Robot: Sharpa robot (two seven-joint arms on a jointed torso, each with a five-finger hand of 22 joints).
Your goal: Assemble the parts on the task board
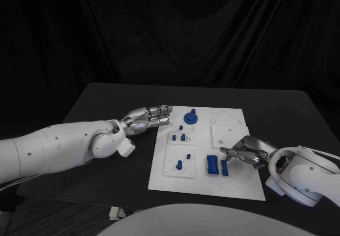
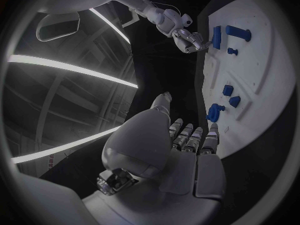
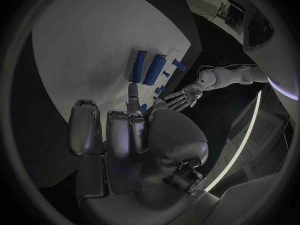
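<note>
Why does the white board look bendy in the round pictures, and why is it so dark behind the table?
In both wrist views a fisheye lens curves the task board edges; in the head view the board has straight edges. In the head view the backdrop behind the black table is black and unlit.

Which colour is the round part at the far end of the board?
Blue. The round part shows best in the head view, on the white board.

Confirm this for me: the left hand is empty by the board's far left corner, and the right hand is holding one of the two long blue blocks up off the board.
One thing is wrong. In the head view the right hand holds nothing; both long blue blocks lie flat on the task board, just beside its fingers. The left hand is indeed empty by the board's far left corner.
</note>
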